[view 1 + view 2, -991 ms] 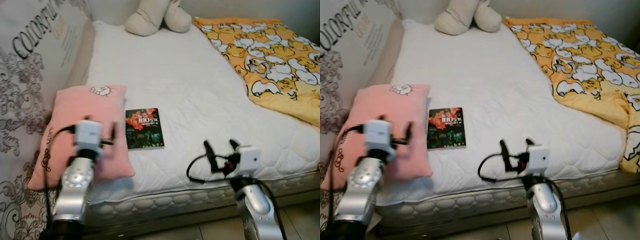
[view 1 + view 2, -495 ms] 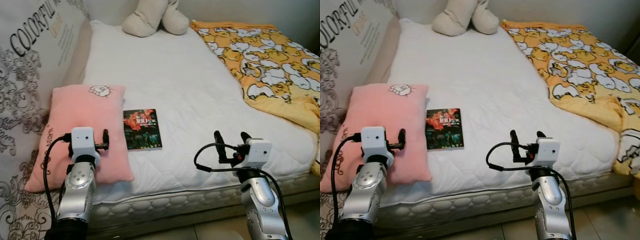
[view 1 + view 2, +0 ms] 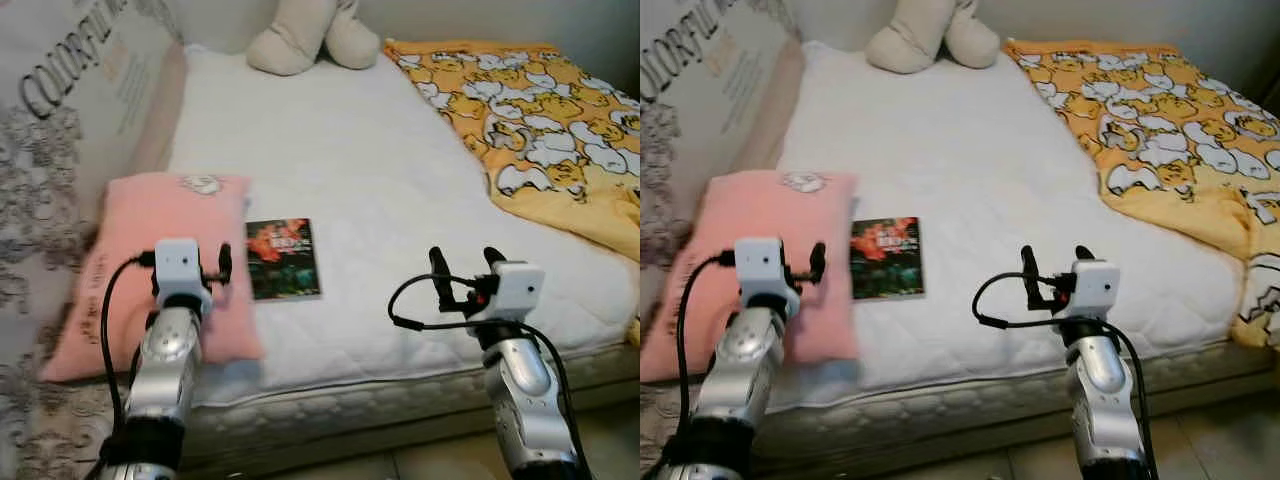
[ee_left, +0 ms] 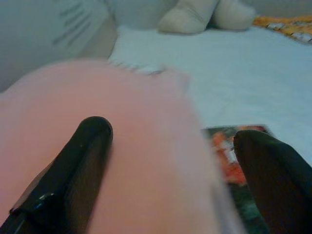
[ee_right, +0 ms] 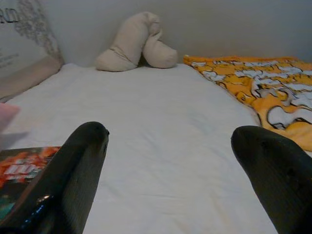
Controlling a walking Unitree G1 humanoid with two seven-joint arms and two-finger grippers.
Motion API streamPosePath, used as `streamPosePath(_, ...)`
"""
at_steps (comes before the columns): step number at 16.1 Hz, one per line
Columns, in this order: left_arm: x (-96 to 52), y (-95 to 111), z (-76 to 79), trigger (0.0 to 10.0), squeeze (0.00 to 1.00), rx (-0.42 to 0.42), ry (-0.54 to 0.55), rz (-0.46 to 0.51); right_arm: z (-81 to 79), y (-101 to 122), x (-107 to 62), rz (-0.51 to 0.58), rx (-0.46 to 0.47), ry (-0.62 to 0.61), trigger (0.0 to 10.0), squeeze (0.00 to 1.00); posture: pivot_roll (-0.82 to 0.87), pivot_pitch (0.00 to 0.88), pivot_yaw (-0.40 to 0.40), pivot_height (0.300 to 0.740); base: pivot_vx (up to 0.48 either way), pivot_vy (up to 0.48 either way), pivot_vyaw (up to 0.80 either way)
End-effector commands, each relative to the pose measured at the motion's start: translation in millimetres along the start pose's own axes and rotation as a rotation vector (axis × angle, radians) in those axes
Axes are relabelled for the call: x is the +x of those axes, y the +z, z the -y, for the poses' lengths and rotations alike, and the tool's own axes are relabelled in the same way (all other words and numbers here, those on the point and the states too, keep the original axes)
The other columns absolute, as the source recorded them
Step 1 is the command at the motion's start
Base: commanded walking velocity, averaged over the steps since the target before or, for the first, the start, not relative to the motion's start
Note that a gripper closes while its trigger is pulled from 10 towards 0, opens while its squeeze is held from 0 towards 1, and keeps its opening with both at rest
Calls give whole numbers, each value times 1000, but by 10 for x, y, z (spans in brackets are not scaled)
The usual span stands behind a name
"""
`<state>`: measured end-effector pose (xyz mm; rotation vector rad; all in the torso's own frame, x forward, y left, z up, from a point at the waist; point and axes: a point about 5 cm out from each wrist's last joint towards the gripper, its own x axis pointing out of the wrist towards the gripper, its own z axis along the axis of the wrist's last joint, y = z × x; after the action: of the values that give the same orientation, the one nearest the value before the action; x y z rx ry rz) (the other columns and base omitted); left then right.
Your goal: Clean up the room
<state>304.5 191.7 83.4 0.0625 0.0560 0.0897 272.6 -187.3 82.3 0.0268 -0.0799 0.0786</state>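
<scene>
A pink pillow (image 3: 140, 250) lies at the left front corner of the white mattress (image 3: 350, 150). A dark book with a red cover picture (image 3: 283, 259) lies flat just right of it. My left gripper (image 3: 222, 268) hovers open over the pillow's front right part; in the left wrist view the pillow (image 4: 122, 146) spreads between the two fingers (image 4: 83, 161). My right gripper (image 3: 465, 265) is open above the mattress's front edge, right of the book, with nothing between its fingers (image 5: 78, 165).
A yellow patterned blanket (image 3: 540, 130) is bunched along the bed's right side. A beige plush cushion (image 3: 305, 35) sits at the head end. A printed board (image 3: 70, 110) lines the left side. Floor (image 3: 600, 440) shows at the front right.
My left gripper has shifted slightly forward and right over the pillow. My right gripper has risen and moved right over the last second. Book and pillow lie as before.
</scene>
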Motion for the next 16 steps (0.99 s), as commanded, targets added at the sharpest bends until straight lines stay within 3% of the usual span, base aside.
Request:
streamPosePath(1, 25, 56, 112, 10000, 0, -4, -38, 35, 90, -17, -19, -9, -10, -29, 10000, 0, -75, 0, -2, 740, 0, -454, 0)
streamPosePath(5, 29, 178, 173, 10000, 0, -11, -28, 119, 73, -19, -76, -9, -15, 4, 10000, 0, -93, 0, -22, 740, 0, -451, 0)
streamPosePath(7, 22, 84, 142, 10000, 0, -47, 2, 83, 161, 4, -132, 18, -14, -39, 10000, 0, -105, 0, -19, 740, 0, -444, 0)
streamPosePath(13, 162, 97, 345, 10000, 0, -72, -108, 33, 9, -84, -60, -24, -9, 26, 10000, 0, -111, 0, 18, 740, 173, -410, 0)
streamPosePath(16, 229, 64, 379, 10000, 0, -78, -93, 5, -32, -130, -89, -47, -5, 56, 10000, 0, -120, 0, 9, 740, 311, -363, 0)
